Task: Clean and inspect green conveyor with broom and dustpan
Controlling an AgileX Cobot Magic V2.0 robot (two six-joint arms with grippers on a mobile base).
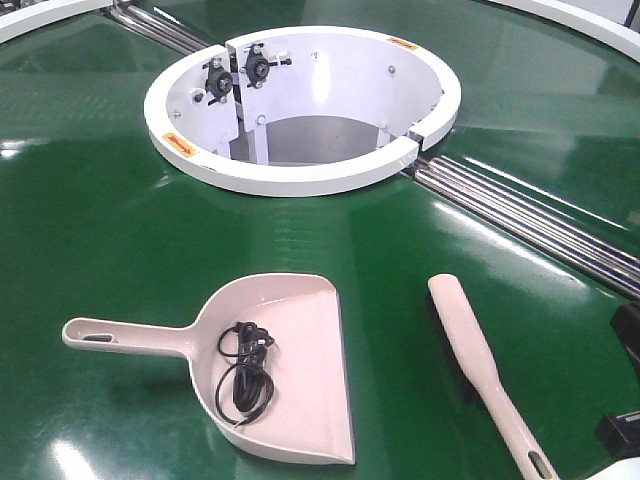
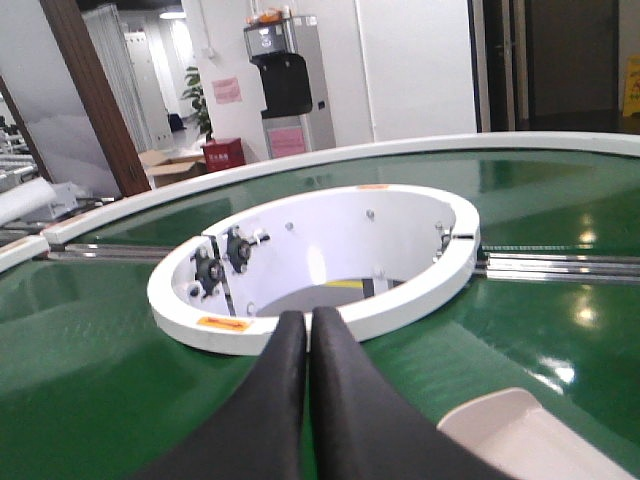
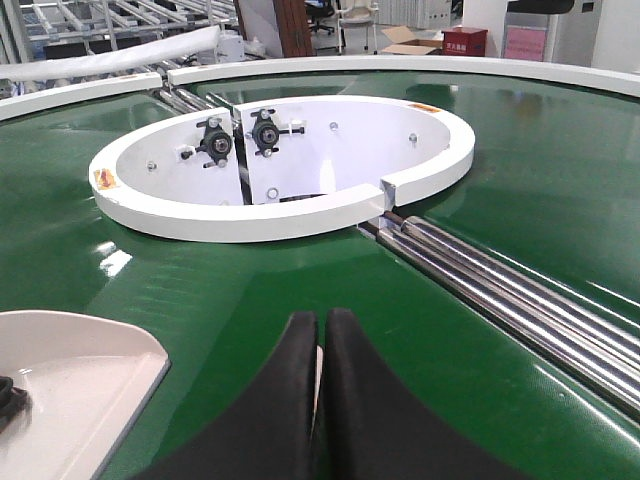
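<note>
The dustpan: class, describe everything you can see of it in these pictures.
The dustpan is a pale pinkish-beige scoop that looks like smooth plastic. It lies flat, open side up, on the green conveyor, in front of the white ring. Its straight handle, with a slot hole near the end, points to the picture's left; the wide flat lip faces right, toward the broom, which lies apart from it. A coiled black cable rests inside the pan. No gripper touches it.

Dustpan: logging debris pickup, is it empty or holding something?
Holding something: a tangled black cord lies inside the dustpan.
</note>
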